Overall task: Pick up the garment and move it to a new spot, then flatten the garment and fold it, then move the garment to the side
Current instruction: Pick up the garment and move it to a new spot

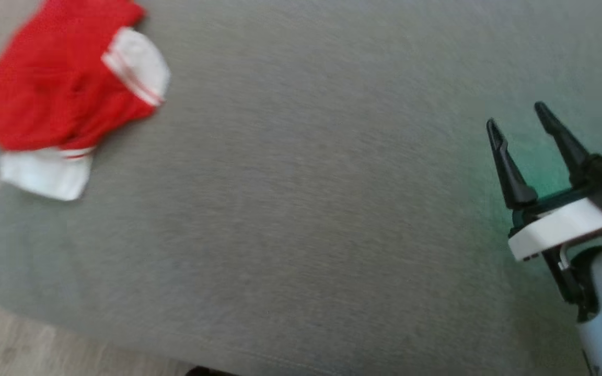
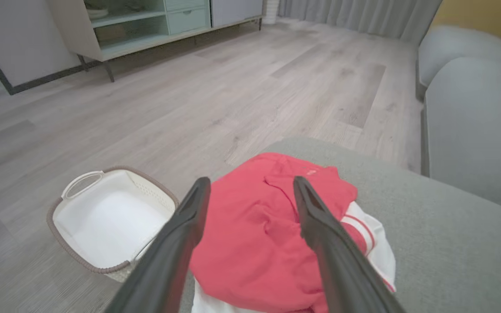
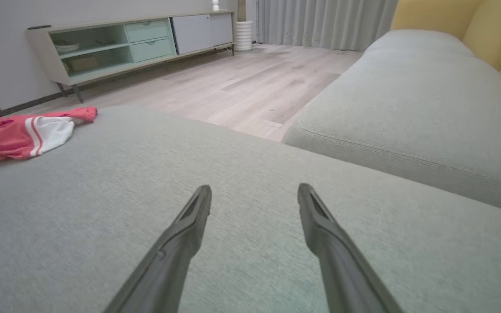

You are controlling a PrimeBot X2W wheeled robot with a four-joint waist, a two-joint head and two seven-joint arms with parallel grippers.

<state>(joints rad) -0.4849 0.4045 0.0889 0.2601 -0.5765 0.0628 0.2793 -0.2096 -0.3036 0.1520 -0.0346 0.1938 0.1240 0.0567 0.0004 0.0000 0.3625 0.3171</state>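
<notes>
Head view: the garment (image 1: 66,89), a crumpled red and white heap, lies at the far left corner of the grey ottoman (image 1: 306,235). The right claw (image 1: 516,116) hovers at the right side with fingers spread, well apart from the heap.

Left wrist view: the left claw (image 2: 251,182) hangs spread just above the garment (image 2: 250,252), its two fingers framing the red cloth. A white basket (image 2: 102,221) stands on the floor beside the ottoman's edge.

Right wrist view: the right claw (image 3: 255,190) points over bare cushion, and the garment (image 3: 20,132) lies far off to its left.

The left arm is clearly the nearer one. The pick-up probably calls for a short descent from it.
</notes>
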